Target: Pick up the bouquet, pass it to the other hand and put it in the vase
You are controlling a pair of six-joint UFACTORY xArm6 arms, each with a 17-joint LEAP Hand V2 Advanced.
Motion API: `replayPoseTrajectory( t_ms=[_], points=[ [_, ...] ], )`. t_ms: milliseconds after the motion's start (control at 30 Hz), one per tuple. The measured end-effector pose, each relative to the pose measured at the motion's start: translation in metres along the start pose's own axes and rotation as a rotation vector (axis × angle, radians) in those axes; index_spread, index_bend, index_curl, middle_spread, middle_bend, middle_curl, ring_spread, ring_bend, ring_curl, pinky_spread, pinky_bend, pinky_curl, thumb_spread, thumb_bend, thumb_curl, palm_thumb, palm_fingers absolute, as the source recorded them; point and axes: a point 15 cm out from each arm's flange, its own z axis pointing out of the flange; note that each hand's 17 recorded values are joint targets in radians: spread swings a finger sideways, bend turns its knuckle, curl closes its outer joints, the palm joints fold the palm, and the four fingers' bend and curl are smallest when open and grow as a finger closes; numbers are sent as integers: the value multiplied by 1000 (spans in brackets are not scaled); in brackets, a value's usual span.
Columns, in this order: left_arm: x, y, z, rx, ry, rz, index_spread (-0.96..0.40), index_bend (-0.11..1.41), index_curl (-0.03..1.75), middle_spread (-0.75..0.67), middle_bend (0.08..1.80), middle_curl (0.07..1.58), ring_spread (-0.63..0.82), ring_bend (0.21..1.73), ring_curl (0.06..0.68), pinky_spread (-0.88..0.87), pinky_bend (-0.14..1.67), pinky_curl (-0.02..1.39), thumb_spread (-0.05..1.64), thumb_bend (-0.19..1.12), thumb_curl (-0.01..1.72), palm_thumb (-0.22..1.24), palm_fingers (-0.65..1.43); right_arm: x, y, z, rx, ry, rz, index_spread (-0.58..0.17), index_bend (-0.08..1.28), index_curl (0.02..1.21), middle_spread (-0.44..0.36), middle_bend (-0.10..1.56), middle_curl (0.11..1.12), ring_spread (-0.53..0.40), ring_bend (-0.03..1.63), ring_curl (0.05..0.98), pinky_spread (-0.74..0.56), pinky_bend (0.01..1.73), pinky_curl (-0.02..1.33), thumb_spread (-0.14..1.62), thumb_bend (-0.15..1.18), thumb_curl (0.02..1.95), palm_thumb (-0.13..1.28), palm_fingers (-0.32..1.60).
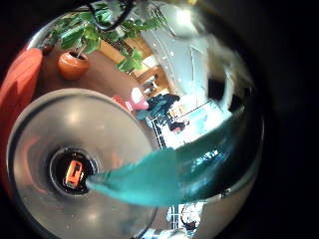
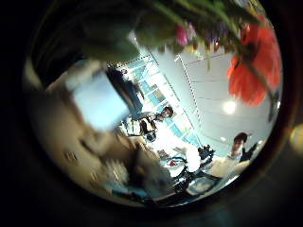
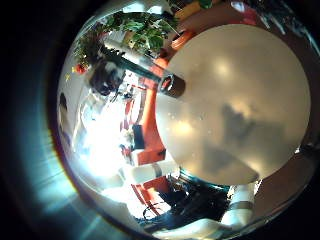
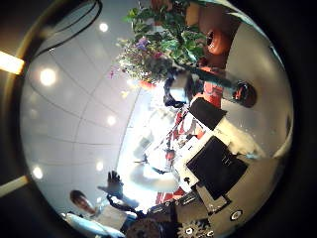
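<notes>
Bouquet (image 4: 149,50) in left hand (image 4: 188,87) (right thumb view); table (image 3: 240,110) elsewhere.

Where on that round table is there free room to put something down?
Nearly all of the round table top is bare. The only thing seen on it is the vase, near its middle. That middle is the crowded part; the room around it, out to the rim, is free.

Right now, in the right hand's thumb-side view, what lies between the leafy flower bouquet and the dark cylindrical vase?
A robot hand, at the bouquet stems, close beside the vase; that view shows it.
</notes>
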Motion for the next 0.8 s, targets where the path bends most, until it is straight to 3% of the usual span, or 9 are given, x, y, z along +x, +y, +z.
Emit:
replayPoseTrajectory(
  t_ms=[67, 167, 267, 467, 500, 800],
  points=[
    [-11, 10, -2, -38, -35, -25, -368, 5, 1151, 140, 282, 737, 302, 819, 260, 220, 340, 641, 935, -101, 544, 206, -415, -1, 0, 0, 1, 1, -1, -400, 202, 381, -101, 260, 352, 11, 599, 174, 477, 580, 251, 952, -24, 554, 793, 446],
    [-27, 11, -20, -4, -48, -71, -161, -10, 986, 360, 189, 625, 450, 730, 215, 414, 283, 560, 900, -69, 482, 115, -342, -2, 1, 0, -1, 1, -6, -396, 203, 388, -100, 260, 355, 6, 589, 170, 478, 570, 240, 952, -24, 554, 793, 458],
    [-37, 17, -37, 30, -32, -112, 6, 7, 821, 483, 162, 545, 532, 673, 192, 517, 245, 505, 874, -53, 442, 69, -294, -2, 1, 0, -1, 1, -6, -399, 203, 394, -100, 252, 354, -4, 588, 166, 481, 564, 228, 952, -24, 554, 793, 475],
    [-36, 25, -84, 92, 5, -136, 168, 60, 588, 569, 153, 443, 603, 603, 170, 585, 197, 441, 851, -38, 399, 57, -232, -2, 1, 1, -5, -6, -4, -404, 201, 405, -100, 245, 357, -18, 582, 161, 483, 551, 203, 952, -24, 554, 793, 498],
    [-40, 20, -68, 76, -15, -136, 191, 73, 540, 581, 154, 421, 613, 585, 166, 592, 189, 427, 855, -36, 391, 59, -217, -1, 1, 1, -6, -5, -5, -406, 204, 408, -100, 245, 359, -21, 582, 160, 484, 547, 198, 952, -24, 554, 793, 505],
    [-29, 9, -81, 86, -29, -95, 230, 133, 381, 560, 175, 347, 603, 557, 170, 574, 189, 375, 854, -33, 362, 69, -85, -1, 3, 3, -20, -13, -25, -406, 202, 423, -166, 236, 362, -32, 571, 150, 487, 539, 171, 952, -24, 555, 793, 536]
  ],
)
